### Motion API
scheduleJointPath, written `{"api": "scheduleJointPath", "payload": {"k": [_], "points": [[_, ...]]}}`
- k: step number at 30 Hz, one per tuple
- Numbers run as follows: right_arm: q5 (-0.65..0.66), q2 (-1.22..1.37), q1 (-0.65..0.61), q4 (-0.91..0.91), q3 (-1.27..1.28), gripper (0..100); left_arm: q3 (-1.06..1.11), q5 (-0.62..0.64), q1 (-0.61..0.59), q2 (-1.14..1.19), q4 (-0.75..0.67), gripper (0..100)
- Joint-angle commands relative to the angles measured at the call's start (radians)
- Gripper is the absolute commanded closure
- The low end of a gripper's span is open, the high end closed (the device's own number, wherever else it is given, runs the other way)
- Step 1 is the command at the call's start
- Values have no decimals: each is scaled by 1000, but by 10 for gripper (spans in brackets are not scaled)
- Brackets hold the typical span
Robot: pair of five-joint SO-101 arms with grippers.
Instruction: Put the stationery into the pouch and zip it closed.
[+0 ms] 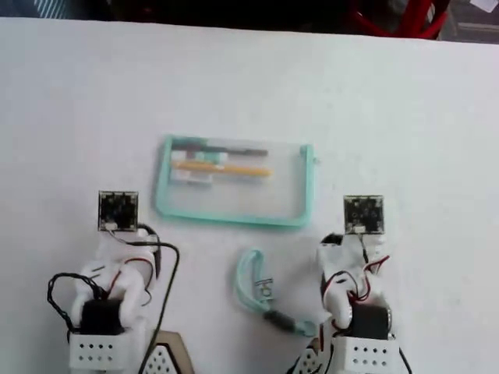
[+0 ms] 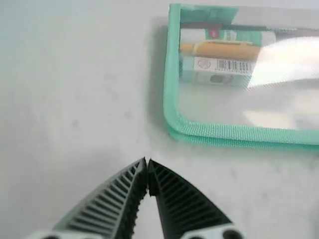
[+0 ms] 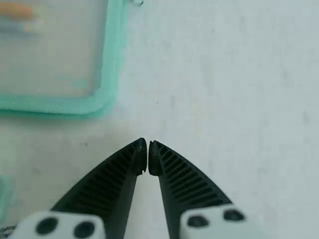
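High view has the stationery [image 1: 222, 166] inside the pouch [image 1: 234, 220] at mid-table, its zipper seemingly drawn across, so little looks left. Left gripper [image 2: 147, 162] and right gripper [image 3: 147, 145] sit pressed together, empty, near its corners.

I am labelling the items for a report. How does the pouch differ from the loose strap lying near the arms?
The pouch is a flat clear rectangle with a teal edge; the strap is a thin curled loop. The pouch holds stationery; the strap holds nothing. The pouch is far larger than the strap. Both are teal and lie on the white table.
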Motion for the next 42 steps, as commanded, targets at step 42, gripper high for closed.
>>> {"api": "scheduleJointPath", "payload": {"k": [42], "points": [[-28, -5, -42, 136, 9, 978, -3, -60, -7, -7, 198, 975]]}}
